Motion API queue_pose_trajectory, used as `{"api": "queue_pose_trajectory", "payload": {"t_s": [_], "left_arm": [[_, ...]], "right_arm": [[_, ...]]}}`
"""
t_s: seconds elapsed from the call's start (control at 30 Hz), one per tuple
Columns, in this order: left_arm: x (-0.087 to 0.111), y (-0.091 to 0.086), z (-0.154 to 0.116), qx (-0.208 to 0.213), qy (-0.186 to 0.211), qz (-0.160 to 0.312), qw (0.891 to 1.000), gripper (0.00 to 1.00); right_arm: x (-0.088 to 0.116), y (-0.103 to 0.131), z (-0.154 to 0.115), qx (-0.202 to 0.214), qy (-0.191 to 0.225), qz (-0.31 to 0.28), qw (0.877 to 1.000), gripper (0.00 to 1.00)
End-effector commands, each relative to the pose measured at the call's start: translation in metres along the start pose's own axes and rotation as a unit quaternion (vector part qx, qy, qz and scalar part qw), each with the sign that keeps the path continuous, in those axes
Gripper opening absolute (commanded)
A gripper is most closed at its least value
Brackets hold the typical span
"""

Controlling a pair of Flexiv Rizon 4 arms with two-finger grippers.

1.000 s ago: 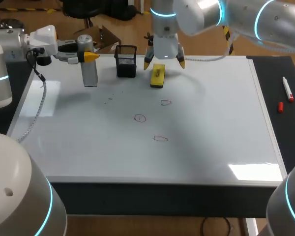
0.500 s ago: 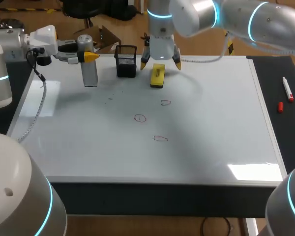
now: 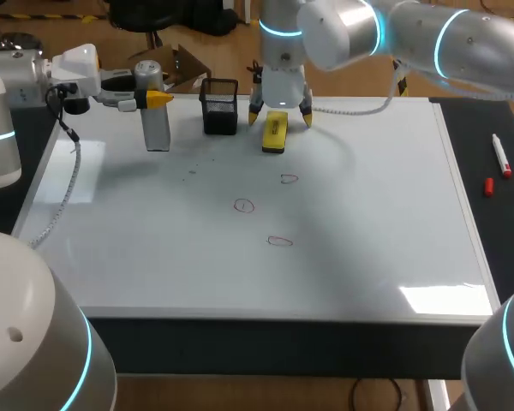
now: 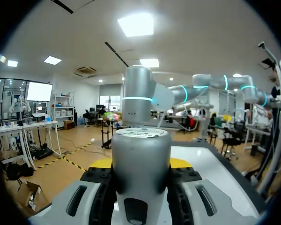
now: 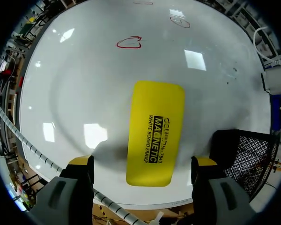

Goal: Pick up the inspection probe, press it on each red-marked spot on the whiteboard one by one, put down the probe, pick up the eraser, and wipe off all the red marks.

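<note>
Now, the yellow eraser lies flat at the whiteboard's far edge, just beside the black mesh cup. The right gripper hangs directly over it, fingers spread wide, one yellow tip on each side and neither touching. Nearer in, three red marks sit unwiped on the board. Over at the left, the left gripper is clamped on the inspection probe, a silver cylinder held upright. Out right, a marker lies off the board.
</note>
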State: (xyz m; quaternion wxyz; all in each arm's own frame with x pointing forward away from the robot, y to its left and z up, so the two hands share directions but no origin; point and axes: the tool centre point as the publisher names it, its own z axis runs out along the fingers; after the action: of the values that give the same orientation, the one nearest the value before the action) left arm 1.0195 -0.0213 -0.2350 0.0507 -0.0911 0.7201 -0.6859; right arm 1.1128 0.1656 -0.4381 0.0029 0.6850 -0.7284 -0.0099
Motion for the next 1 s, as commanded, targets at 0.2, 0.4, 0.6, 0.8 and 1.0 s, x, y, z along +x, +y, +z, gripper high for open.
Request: {"api": "queue_pose_trajectory", "payload": {"t_s": [0.2,0.4,0.6,0.8,1.0], "left_arm": [[0.001,-0.002,0.000,-0.001,-0.002,0.000,1.000,0.00],[0.001,-0.002,0.000,-0.001,-0.002,0.000,1.000,0.00],[0.001,-0.002,0.000,-0.001,-0.002,0.000,1.000,0.00],[0.001,-0.002,0.000,-0.001,-0.002,0.000,1.000,0.00],[0.001,-0.002,0.000,-0.001,-0.002,0.000,1.000,0.00]], "right_arm": [[-0.002,0.002,0.002,-0.017,0.017,0.027,0.999,0.58],[-0.005,0.006,0.003,-0.025,0.022,0.047,0.998,0.65],[-0.006,0.010,0.005,-0.032,0.014,0.065,0.997,0.76],[-0.005,0.012,0.008,-0.035,0.011,0.077,0.996,0.34],[-0.002,0.014,0.007,-0.036,0.014,0.087,0.995,0.00]]}}
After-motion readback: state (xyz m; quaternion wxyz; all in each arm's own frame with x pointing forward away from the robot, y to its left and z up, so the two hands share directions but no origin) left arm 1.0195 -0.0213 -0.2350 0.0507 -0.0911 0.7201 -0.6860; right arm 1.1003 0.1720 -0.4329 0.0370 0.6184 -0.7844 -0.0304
